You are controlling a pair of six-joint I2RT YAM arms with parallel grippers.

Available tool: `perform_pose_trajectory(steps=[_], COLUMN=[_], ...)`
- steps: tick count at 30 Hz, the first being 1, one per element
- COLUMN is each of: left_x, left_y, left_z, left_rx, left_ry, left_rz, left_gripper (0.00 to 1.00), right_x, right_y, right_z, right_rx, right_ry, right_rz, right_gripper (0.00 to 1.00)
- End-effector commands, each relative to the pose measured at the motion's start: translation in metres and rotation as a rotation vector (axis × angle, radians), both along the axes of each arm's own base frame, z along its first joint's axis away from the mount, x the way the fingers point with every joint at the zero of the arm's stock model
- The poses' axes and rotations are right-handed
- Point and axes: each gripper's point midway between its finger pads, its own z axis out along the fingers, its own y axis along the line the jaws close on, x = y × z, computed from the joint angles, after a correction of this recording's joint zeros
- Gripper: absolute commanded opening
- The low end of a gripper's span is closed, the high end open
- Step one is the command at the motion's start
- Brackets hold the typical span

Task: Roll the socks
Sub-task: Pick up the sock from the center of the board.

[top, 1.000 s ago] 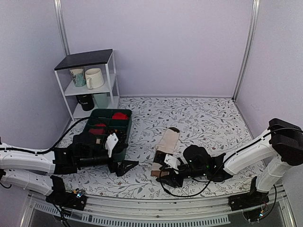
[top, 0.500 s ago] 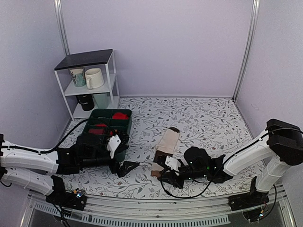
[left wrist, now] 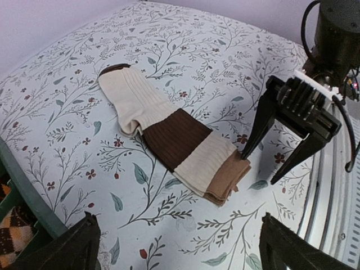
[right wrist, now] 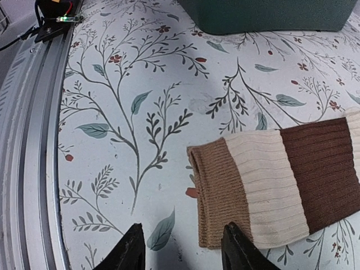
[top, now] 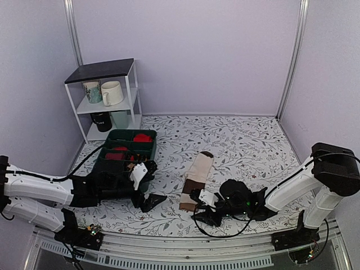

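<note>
The socks (top: 198, 172) lie flat as one long stacked strip on the flowered cloth, with cream and dark brown bands and a tan cuff at the near end. In the left wrist view the socks (left wrist: 169, 134) stretch from upper left to the centre. My right gripper (top: 203, 210) hovers low just past the cuff, jaws apart and holding nothing. It also shows as the right gripper (left wrist: 260, 167), one tip touching the cuff's corner. The right wrist view has the right gripper (right wrist: 181, 241) with its right finger at the edge of the socks (right wrist: 270, 179). My left gripper (top: 148, 201) is wide open, left of the socks. Only cloth lies under the left gripper (left wrist: 180, 247).
A green bin (top: 147, 151) with red and checked rolled socks stands at the left, its corner (left wrist: 22, 208) near my left fingers. A white shelf (top: 107, 101) with mugs stands at the back left. A metal rail (right wrist: 34, 140) runs along the table's near edge.
My right gripper has lowered slightly at the cuff, narrowing and then widening again. The left gripper lowered slightly.
</note>
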Motion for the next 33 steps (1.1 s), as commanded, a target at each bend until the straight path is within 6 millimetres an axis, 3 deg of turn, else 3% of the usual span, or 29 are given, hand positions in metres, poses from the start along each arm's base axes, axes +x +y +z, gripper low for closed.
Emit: perform_pose_trajectory(steps=[1, 4, 10, 12, 26, 33], left_x=[-0.003, -0.003, -0.003, -0.002, -0.006, -0.008], left_y=[-0.017, -0.020, -0.022, -0.022, -0.027, -0.024], left_z=[0.016, 0.014, 0.012, 0.012, 0.001, -0.001], left_rx=[-0.037, -0.024, -0.016, -0.014, 0.014, 0.021], left_ry=[-0.025, -0.018, -0.014, -0.017, 0.000, 0.002], left_rz=[-0.047, -0.055, -0.060, -0.058, -0.083, -0.083], left_gripper=[1.00, 0.99, 0.99, 1.00, 0.99, 1.00], right_x=[0.005, 0.008, 0.010, 0.010, 0.016, 0.006], right_y=[-0.005, -0.006, -0.004, -0.004, 0.005, -0.015], right_z=[-0.012, -0.008, 0.027, 0.028, -0.015, -0.035], right_rx=[-0.030, -0.026, 0.057, 0.057, 0.007, -0.054], right_ry=[-0.032, -0.047, -0.092, -0.099, -0.063, -0.005], right_rz=[-0.030, -0.041, -0.051, -0.044, -0.068, -0.150], right_gripper=[0.48, 0.48, 0.47, 0.46, 0.43, 0.38])
